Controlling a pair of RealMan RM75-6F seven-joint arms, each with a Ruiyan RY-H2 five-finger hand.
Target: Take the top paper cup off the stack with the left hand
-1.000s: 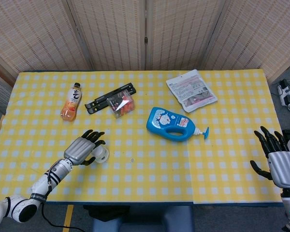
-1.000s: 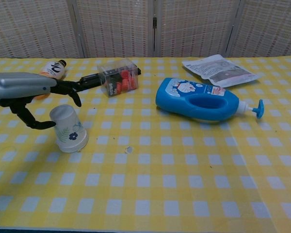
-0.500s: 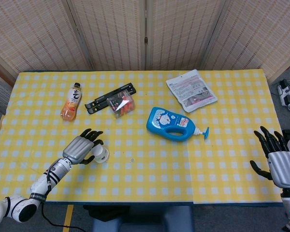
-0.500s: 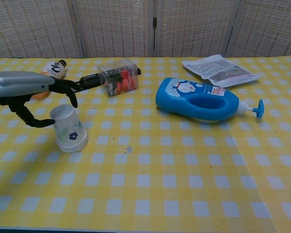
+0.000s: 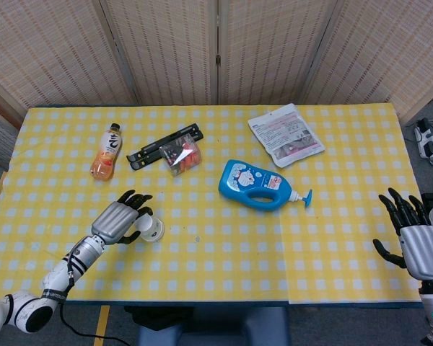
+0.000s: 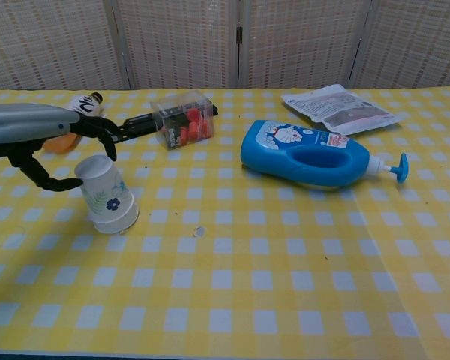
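A stack of white paper cups with a blue flower print stands upside down at the table's front left. The top paper cup point(image 6: 100, 186) point(image 5: 153, 231) leans left, raised a little off the lower cup point(image 6: 120, 220). My left hand point(image 6: 31, 127) point(image 5: 119, 220) grips the top cup, with the thumb against its left side and the fingers arched over its far side. My right hand point(image 5: 415, 238) hovers past the table's right edge, open with fingers spread and nothing in it; the chest view does not show it.
An orange drink bottle point(image 5: 108, 151) lies behind the left hand. Black bars point(image 5: 162, 146) and a clear box of red items point(image 6: 184, 120) sit beyond the cups. A blue pump bottle point(image 6: 315, 154) lies mid-table, a white pouch point(image 5: 285, 135) behind it.
The left hand has closed in on the top cup. The cup has tipped left and risen slightly off the one beneath. The right hand has stayed still.
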